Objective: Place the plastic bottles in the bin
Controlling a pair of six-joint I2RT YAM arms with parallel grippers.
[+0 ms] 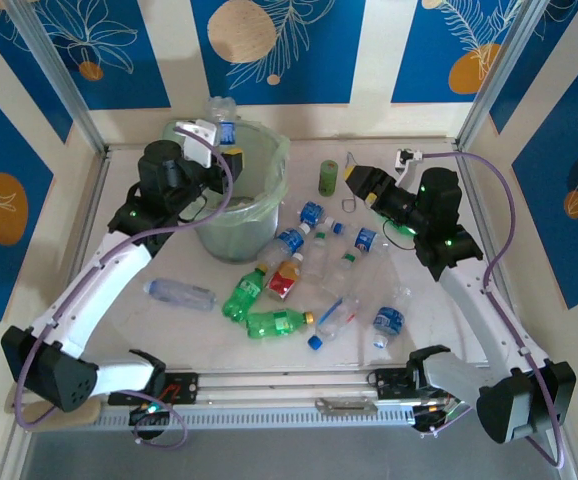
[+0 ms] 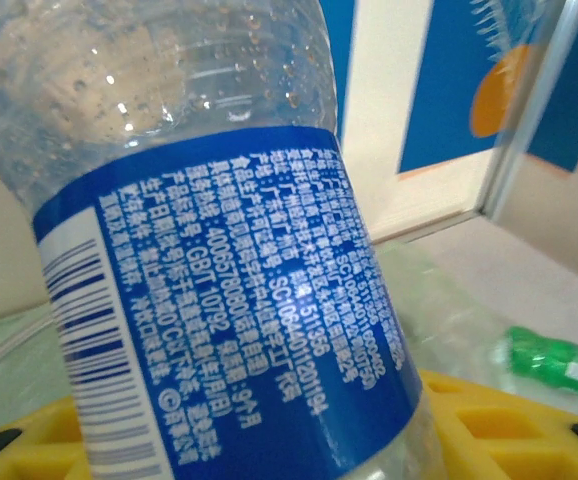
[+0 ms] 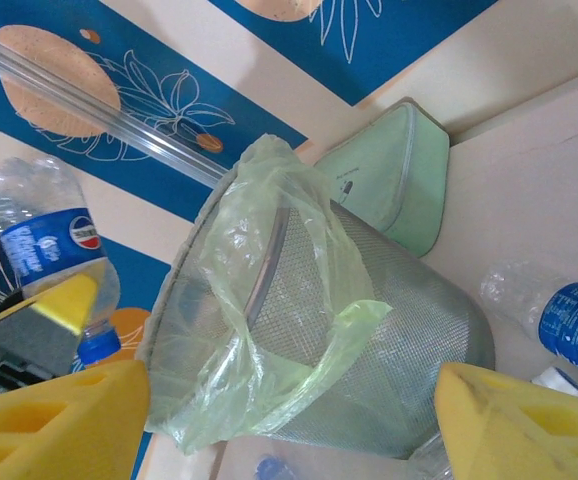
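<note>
while the left claw (image 1: 212, 140) pinches a clear bottle (image 1: 222, 116) with a blue label, the view from above shows that bottle raised at the far rim of the bin (image 1: 231, 238), whose mouth lies just below the claw. the right claw (image 1: 362, 180) hangs over the table well apart from the bin, a short green cylinder (image 1: 328, 177) just beyond its tips. the loose bottles (image 1: 285, 322) lie scattered between it and the arm bases.

from the left wrist, the blue label stands right against the lens and the yellow pads (image 2: 499, 425) press the bottle from both sides. a green bottle (image 2: 557, 360) lies on the table off to the claw's right.

from the right wrist, the yellow fingers (image 3: 64, 420) stand wide apart with nothing between them. the bin (its thin green bag loose over the rim) sits straight ahead of them, and the pinched bottle shows beside its mouth.

i judge the step to be the drop of one bottle, with most of the task left. next, the left claw needs the bottle squarely over the mouth, not the rim, before it lets go; whether it is there i cannot tell. the right claw looks free to go down on a loose bottle.
</note>
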